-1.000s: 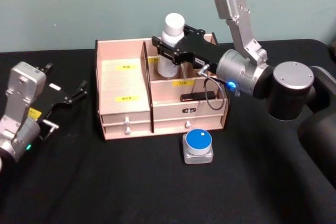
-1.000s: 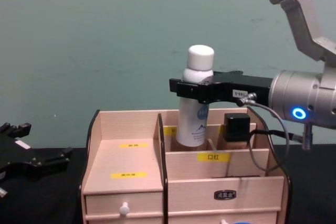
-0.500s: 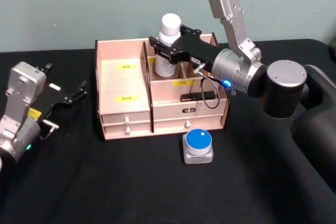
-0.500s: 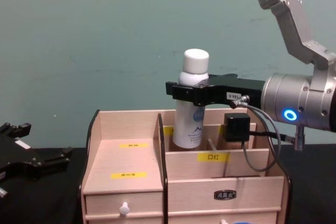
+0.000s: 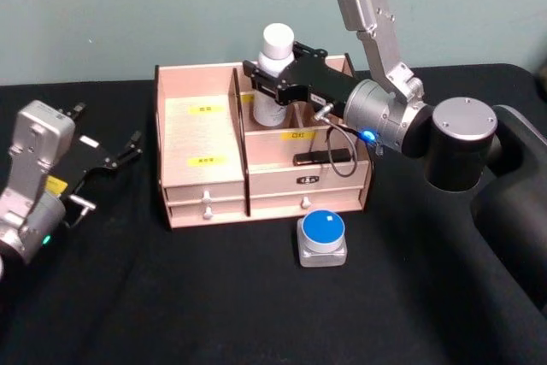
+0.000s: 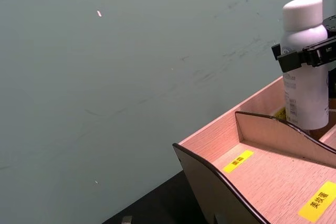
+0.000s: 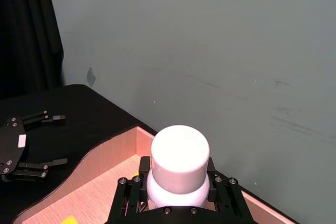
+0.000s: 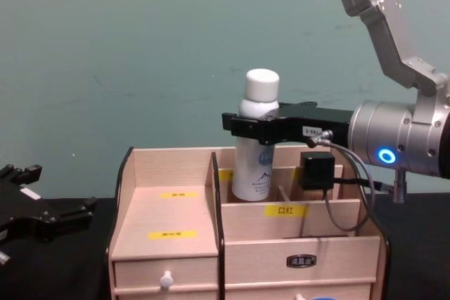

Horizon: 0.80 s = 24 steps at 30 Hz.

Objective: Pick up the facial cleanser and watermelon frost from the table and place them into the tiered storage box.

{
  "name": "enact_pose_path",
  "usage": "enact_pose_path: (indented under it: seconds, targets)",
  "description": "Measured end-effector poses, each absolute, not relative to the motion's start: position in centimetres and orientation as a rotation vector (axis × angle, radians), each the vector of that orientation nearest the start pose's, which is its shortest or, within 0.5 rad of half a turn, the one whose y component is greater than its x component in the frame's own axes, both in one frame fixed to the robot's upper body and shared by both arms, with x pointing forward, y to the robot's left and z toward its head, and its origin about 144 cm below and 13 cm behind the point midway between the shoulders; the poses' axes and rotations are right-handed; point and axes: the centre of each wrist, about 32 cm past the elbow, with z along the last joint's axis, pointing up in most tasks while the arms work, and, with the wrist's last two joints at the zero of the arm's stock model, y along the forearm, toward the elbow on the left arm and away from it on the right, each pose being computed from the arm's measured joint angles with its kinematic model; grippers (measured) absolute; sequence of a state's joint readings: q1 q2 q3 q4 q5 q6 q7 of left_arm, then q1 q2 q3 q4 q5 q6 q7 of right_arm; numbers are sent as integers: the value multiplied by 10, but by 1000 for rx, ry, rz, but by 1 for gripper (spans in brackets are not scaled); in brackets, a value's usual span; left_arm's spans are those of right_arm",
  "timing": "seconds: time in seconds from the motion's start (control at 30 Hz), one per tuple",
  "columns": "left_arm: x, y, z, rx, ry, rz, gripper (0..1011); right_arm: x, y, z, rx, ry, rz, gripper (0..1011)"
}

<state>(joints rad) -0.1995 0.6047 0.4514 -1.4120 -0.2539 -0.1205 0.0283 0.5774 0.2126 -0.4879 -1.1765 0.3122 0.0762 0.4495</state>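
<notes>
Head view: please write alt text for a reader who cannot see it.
The right gripper grips the facial cleanser upright, its base inside a rear compartment of the tiered storage box. The watermelon frost sits on the table in front of the box, and the left gripper rests open at the left.

A robot test bench, by the look of it: a table draped in black cloth (image 5: 214,297) against a bare, scuffed grey-green painted wall (image 5: 128,6).

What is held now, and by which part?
The right end effector holds the facial cleanser by its shoulder, just below the cap. The left end effector holds nothing.
</notes>
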Motion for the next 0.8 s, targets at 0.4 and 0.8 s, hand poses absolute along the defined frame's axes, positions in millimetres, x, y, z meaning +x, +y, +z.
enact_pose_path:
  seconds: [0.4, 0.8]
  targets:
    - [489, 310, 1140, 305, -285, 1248, 1010, 595, -180, 1209, -121, -37, -780, 592]
    - [489, 310, 1140, 304, -285, 1248, 1010, 597, -179, 1198, -146, -13, -775, 592]
